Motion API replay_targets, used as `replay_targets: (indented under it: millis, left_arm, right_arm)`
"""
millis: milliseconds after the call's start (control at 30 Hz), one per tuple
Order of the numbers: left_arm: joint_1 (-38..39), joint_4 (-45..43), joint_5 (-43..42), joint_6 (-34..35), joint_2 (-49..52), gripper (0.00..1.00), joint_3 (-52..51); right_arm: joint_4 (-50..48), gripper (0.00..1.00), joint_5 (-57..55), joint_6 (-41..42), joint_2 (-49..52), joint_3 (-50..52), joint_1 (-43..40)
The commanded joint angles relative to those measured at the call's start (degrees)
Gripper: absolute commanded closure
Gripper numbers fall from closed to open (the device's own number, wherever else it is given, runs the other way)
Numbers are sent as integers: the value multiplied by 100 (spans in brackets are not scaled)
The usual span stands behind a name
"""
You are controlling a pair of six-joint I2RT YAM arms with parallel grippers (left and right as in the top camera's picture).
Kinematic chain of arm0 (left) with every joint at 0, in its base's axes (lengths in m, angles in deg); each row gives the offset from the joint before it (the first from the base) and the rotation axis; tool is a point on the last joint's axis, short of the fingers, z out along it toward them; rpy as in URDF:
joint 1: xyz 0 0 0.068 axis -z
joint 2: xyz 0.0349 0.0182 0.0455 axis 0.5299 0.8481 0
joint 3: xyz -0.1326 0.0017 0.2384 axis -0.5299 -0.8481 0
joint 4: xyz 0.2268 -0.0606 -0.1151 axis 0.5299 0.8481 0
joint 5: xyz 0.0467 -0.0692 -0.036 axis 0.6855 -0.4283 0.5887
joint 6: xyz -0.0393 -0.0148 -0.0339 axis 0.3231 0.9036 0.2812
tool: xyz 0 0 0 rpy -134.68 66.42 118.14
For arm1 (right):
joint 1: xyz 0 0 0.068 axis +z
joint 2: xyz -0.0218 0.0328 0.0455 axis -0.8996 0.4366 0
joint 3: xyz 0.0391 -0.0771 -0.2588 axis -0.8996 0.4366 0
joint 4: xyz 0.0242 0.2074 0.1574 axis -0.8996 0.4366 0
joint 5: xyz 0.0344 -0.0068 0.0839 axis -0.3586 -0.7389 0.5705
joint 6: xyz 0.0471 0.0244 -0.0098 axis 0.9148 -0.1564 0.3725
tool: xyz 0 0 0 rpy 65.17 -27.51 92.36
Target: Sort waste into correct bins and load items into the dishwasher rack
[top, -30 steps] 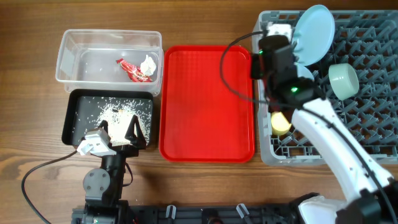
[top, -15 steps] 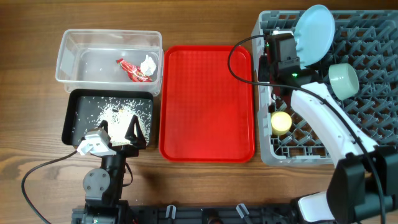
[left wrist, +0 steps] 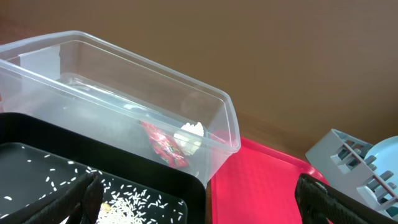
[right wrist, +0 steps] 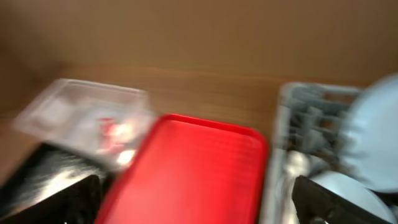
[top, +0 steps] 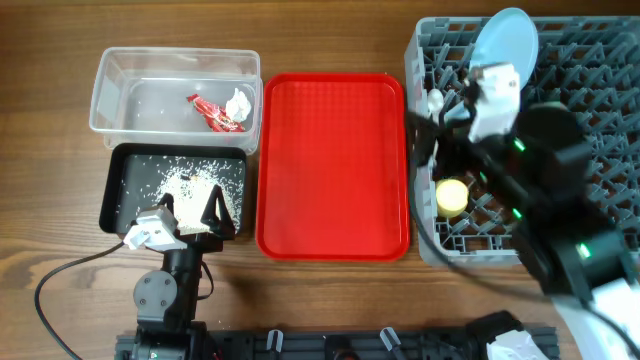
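I'm seeing left gripper point(left wrist: 199, 202) and right gripper point(right wrist: 193, 199) both apart, though the right wrist view is smearing. My right arm point(top: 545, 170) is hiding part of the grey pegged plastic rack point(top: 600, 60) and the light blue round plate point(top: 505, 35).

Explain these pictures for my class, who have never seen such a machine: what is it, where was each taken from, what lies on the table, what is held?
It is a robot with two arms at a wooden table, each ending in a two-finger end effector. One picture looks down from above; the others come from cameras on the wrists. On the table: a clear rectangular plastic tub holding a red shiny snack wrapper and a crumpled white paper napkin; a black rectangular tray with rice-like scraps; a flat red serving tray; a grey plastic rack holding a light blue round plate and a small yellow cup. The left end effector sits by the black tray, the right end effector over the rack. Both are open and hold nothing.
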State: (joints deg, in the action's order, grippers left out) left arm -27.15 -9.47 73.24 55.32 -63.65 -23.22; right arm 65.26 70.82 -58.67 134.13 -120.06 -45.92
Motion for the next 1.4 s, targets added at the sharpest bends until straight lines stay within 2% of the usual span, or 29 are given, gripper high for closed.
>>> replay_targets:
  millis: [0,100,267,633,800,1167,1367]
  left_arm:
    - [-28,13,96,-68,-2,0,-11]
    - [-28,13,96,-68,-2,0,-11]
    - [-28,13,96,-68,-2,0,-11]
    - [-31,13,96,-68,-2,0,-11]
    - [-28,13,96,-68,-2,0,-11]
    - [-28,13,96,-68,-2,0,-11]
    - [-28,13,96,-68,-2,0,-11]
  right_arm:
    - [291,0,1029,4,-485,-74,17]
    - [691,0,852,-13,-811,-74,17]
    - [476,0,267,-92,-1169,-74,17]
    - [258,0,203,-1714,-1502,203,-92]
    - [-317,0,214,-1790,-2299,1182,-514]
    - [-599,0,407,-1768,-4264,3202,-1580]
    - [-1331,0,407,-1620,-4999,4409,-2070]
